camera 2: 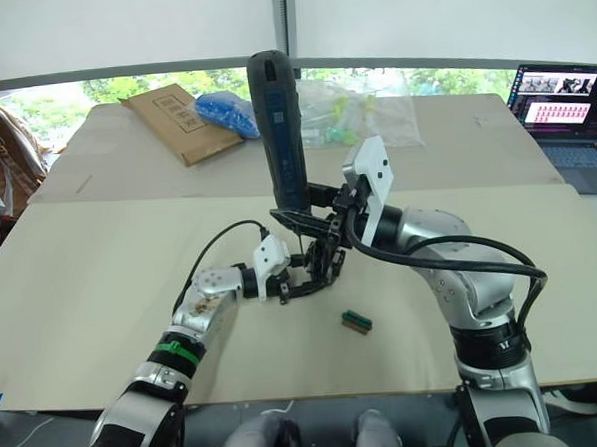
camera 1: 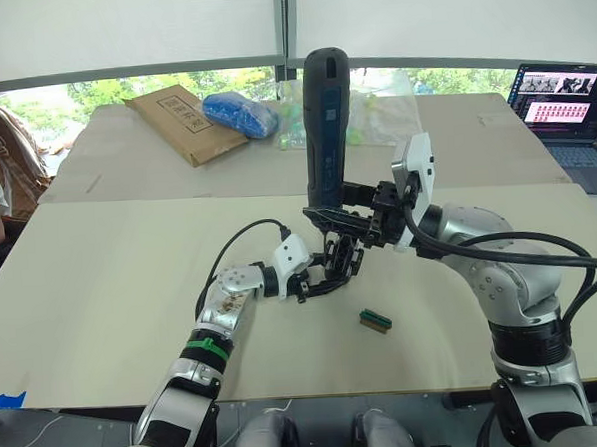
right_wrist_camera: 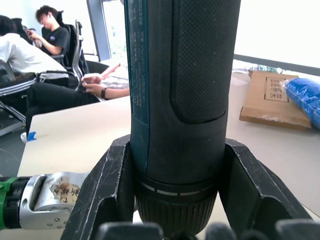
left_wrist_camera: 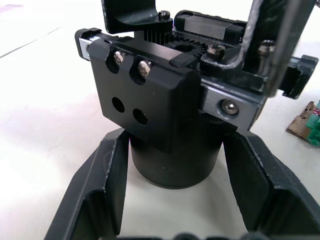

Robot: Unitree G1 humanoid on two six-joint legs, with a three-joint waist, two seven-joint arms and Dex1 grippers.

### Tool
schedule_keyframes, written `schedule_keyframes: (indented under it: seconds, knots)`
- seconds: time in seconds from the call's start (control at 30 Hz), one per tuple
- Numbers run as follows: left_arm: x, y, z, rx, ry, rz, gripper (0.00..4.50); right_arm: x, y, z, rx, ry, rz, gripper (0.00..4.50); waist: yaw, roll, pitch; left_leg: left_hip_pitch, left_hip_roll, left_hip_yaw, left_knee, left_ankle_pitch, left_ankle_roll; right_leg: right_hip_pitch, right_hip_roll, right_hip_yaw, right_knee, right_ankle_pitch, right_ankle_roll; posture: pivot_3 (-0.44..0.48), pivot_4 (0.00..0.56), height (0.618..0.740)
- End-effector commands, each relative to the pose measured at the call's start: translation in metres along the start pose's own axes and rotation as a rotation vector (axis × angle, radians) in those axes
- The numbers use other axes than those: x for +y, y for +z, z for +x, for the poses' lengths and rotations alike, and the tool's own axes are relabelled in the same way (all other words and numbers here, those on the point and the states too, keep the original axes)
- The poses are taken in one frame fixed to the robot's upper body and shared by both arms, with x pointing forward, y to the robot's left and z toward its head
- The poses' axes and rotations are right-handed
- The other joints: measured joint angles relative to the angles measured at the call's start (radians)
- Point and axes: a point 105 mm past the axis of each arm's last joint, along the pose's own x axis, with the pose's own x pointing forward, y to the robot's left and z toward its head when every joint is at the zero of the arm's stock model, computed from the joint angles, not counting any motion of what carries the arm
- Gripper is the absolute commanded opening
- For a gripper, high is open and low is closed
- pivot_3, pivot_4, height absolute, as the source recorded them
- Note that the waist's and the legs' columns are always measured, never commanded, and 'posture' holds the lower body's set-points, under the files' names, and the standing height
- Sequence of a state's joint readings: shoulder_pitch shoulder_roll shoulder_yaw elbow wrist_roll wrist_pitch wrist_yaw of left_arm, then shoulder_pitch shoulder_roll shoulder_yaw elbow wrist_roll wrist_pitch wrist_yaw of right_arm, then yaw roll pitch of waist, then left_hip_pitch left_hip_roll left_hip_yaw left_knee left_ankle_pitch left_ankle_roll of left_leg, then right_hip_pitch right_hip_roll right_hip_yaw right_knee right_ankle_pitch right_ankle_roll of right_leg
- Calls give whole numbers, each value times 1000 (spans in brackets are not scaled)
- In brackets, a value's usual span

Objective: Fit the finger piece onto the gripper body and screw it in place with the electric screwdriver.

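Beside the small green block [camera 1: 375,321], left tool [camera 1: 317,281] pinching gripper body [left_wrist_camera: 170,105], right tool [camera 1: 350,221] pinching electric screwdriver [camera 1: 326,132]

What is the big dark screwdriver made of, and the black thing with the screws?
The electric screwdriver looks like dark plastic with a dotted, probably rubbery grip patch. The gripper body looks like matte black plastic or painted metal, hard to tell which, with shiny metal screws in it.
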State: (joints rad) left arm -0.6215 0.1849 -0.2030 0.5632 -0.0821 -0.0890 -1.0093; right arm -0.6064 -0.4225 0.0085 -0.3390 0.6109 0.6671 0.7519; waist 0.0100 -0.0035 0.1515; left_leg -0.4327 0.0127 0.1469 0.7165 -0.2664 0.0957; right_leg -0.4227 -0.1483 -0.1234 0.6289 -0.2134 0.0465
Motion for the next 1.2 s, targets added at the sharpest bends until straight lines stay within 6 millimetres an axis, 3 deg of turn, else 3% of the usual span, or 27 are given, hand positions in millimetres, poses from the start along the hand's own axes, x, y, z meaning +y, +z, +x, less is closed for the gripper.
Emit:
schedule_keyframes:
  seconds: [0.03, 0.37, 1.2]
  knots:
    - [1, 12, 3, -26, -5, 48, 2301, 1, 18, -3, -67, 0, -64, 1929, 0, 0, 0, 0, 0, 0, 0, 0, 0, 0, 0, 0, 0, 0, 0, 0, 150, 732]
    - [1, 12, 4, -24, -10, 45, 2301, 2, 40, -10, -93, -8, -67, 1929, 0, 0, 0, 0, 0, 0, 0, 0, 0, 0, 0, 0, 0, 0, 0, 0, 150, 732]
    - [1, 12, 5, -25, -13, 45, 2301, 0, 29, -13, -61, -37, -51, 1929, 1, 0, 0, 0, 0, 0, 0, 0, 0, 0, 0, 0, 0, 0, 0, 0, 150, 732]
